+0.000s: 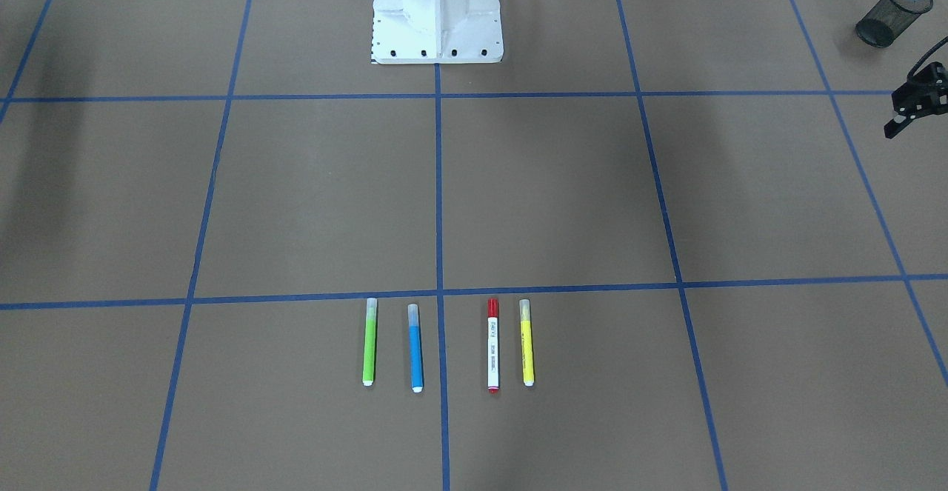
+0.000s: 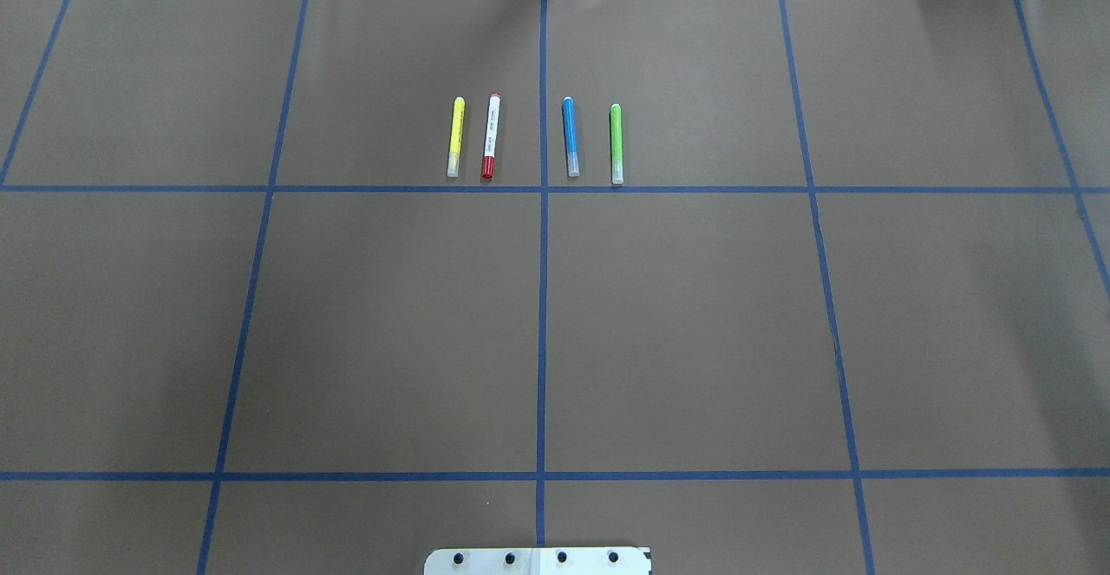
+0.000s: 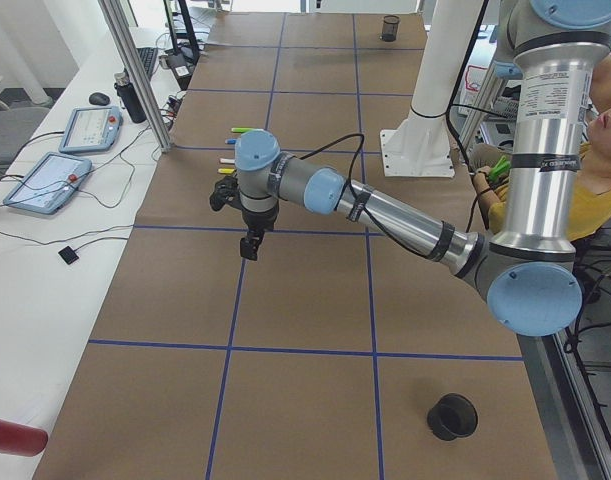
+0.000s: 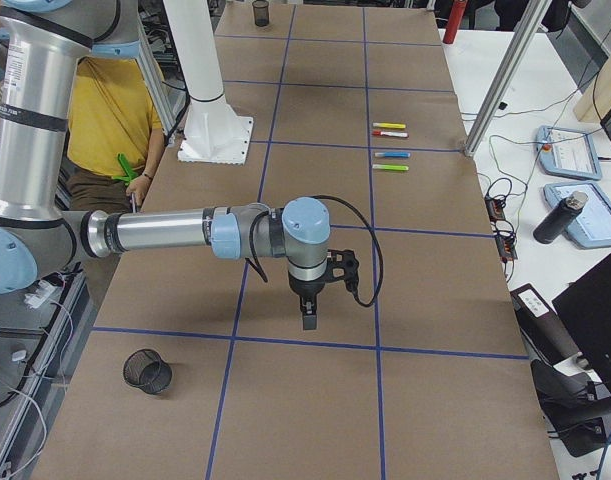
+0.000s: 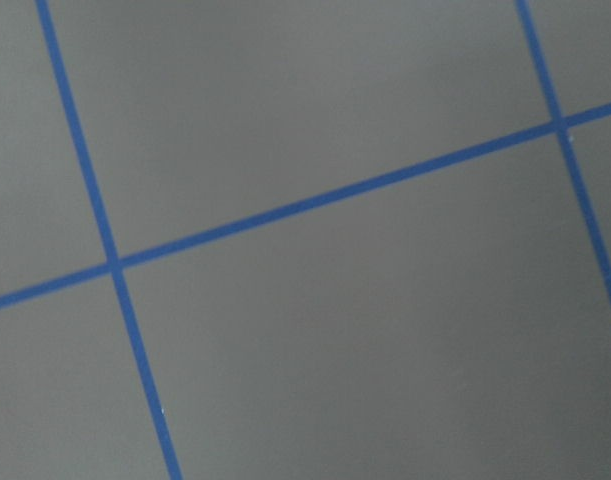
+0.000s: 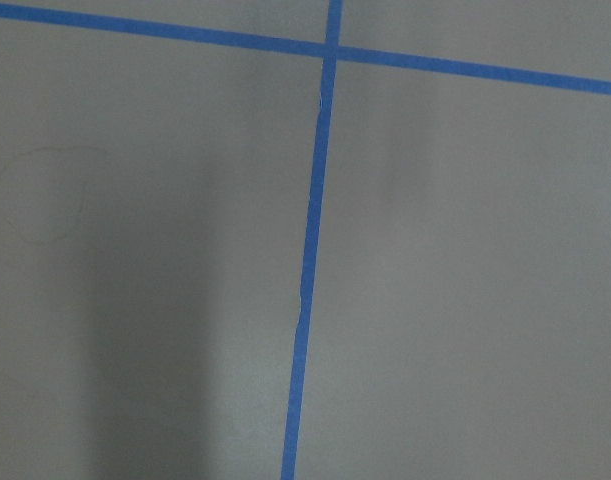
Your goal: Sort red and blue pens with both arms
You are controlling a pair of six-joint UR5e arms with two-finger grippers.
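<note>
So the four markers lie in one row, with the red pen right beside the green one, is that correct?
Not quite: the red pen lies beside the yellow marker; the green marker is at the row's other end, as the overhead exterior view shows.

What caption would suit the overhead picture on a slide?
Four pens lie side by side on the taped table: yellow pen, red pen, blue pen, green pen.
</note>
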